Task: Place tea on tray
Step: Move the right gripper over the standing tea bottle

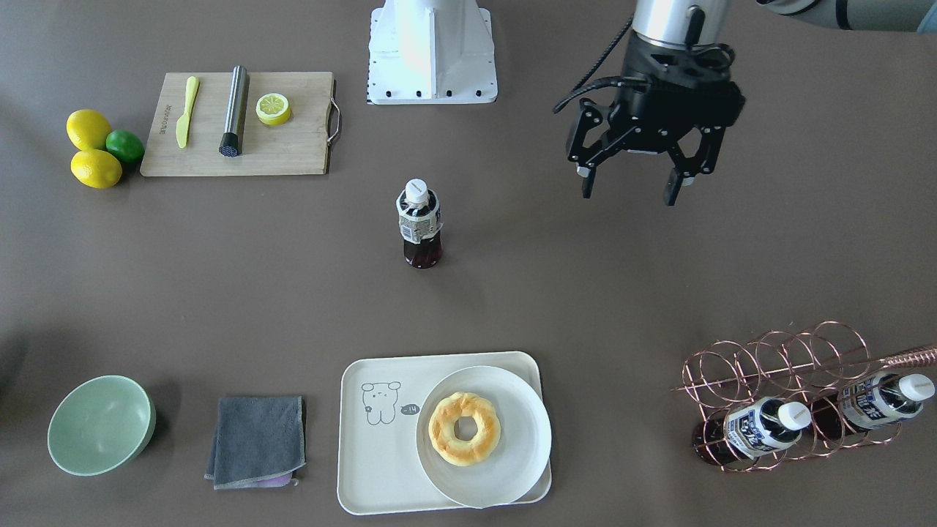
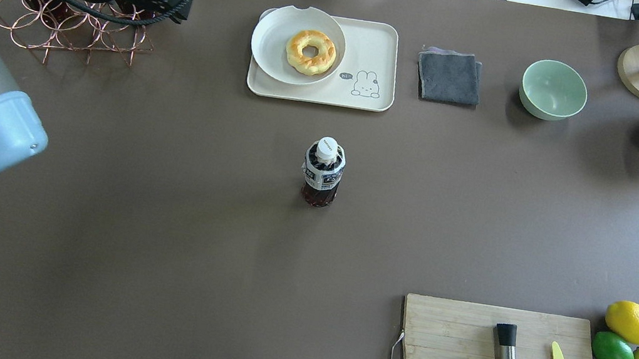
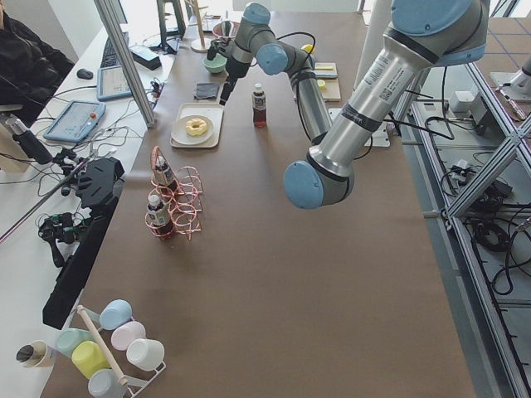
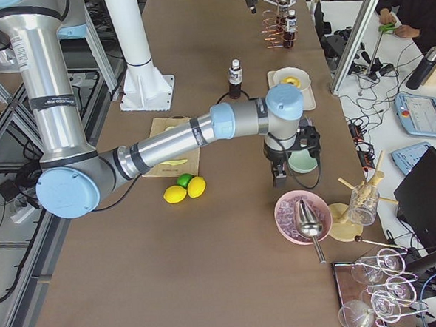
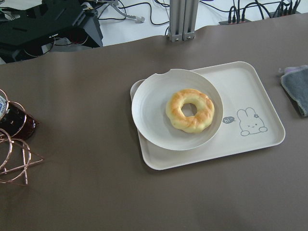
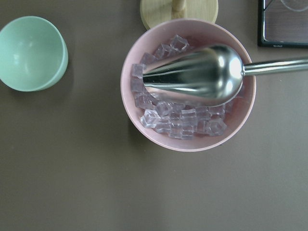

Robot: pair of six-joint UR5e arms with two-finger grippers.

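Tea point(image 1: 419, 223) upright mid-bench, off the tray point(image 1: 366, 468), with the left gripper point(image 1: 629, 194) wide open and empty.
The bottle stands alone in the middle of the bench point(image 1: 219, 293), white cap up, well apart from the cream tray at the far edge from the robot. The tray's left part is taken up by a round white plate point(image 1: 512, 468) carrying a doughnut point(image 1: 464, 428), and the cartoon drawing shows on its bare right part. The left gripper hangs above the bench to the robot's left of the tea, touching nothing, near a copper wire rack point(image 1: 776, 351) that holds two look-alike bottles. The right gripper point(image 4: 277, 176) hangs at the far right, over a pink bowl of ice point(image 6: 187, 86) with a metal scoop, beside a green bowl point(image 6: 31, 53); it is wide open.
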